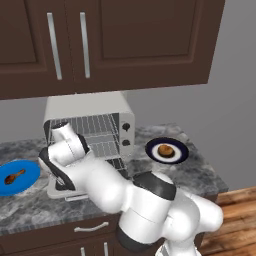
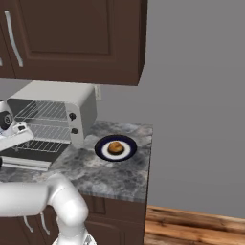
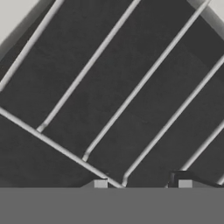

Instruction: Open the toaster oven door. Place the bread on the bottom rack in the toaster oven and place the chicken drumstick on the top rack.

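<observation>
The toaster oven (image 1: 85, 105) stands on the counter with its door (image 2: 24, 163) folded down flat in front. Inside are the top rack (image 1: 97, 125) and the bottom rack (image 1: 106, 148). My wrist (image 1: 65, 134) hovers at the left of the opening. In the hand view my gripper (image 3: 142, 183) is open, with its fingertips (image 3: 100, 184) close over a wire rack (image 3: 87, 65); which rack, I cannot tell. Right of the oven, the bread (image 1: 165, 150) lies on a dark plate (image 1: 150, 150). The chicken drumstick (image 1: 14, 176) rests on a blue plate (image 1: 30, 170) at the left.
Dark wooden wall cabinets (image 1: 125, 40) hang low over the oven. The grey marble counter (image 2: 110, 177) ends just right of the dark plate (image 2: 98, 148), where the bread (image 2: 115, 147) sits. My own arm (image 1: 125, 195) crosses in front of the lowered door.
</observation>
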You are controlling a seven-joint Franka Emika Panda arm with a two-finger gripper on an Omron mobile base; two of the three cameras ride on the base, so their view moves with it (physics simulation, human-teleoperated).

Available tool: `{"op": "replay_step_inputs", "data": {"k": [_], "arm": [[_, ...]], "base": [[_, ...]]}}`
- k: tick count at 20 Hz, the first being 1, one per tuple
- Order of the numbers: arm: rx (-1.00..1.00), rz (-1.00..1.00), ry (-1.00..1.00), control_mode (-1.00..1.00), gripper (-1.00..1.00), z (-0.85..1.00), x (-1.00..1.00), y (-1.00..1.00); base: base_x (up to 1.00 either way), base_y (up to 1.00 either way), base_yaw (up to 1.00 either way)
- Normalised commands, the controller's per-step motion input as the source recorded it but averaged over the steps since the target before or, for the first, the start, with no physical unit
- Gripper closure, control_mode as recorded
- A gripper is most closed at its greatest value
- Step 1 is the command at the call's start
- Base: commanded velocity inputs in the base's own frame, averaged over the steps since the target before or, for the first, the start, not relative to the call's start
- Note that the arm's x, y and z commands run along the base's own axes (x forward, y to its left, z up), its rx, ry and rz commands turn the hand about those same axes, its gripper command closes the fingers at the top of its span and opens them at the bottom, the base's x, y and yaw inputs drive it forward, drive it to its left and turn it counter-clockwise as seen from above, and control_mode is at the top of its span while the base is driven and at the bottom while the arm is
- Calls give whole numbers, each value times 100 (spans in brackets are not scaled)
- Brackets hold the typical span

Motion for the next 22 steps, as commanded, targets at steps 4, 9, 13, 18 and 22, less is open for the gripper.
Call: {"op": "replay_step_inputs", "data": {"k": [4,9,13,18,22], "arm": [[5,0,-4,-100,100,-44,-45,-1],[1,-2,-23,-100,100,44,-47,-1],[2,-10,-7,-100,100,61,-32,-13],[12,-9,-3,-100,100,47,-28,-52],[17,-5,-3,-100,100,36,-28,-61]], "base": [[0,0,0],[0,0,0],[0,0,0],[0,0,0],[0,0,0]]}}
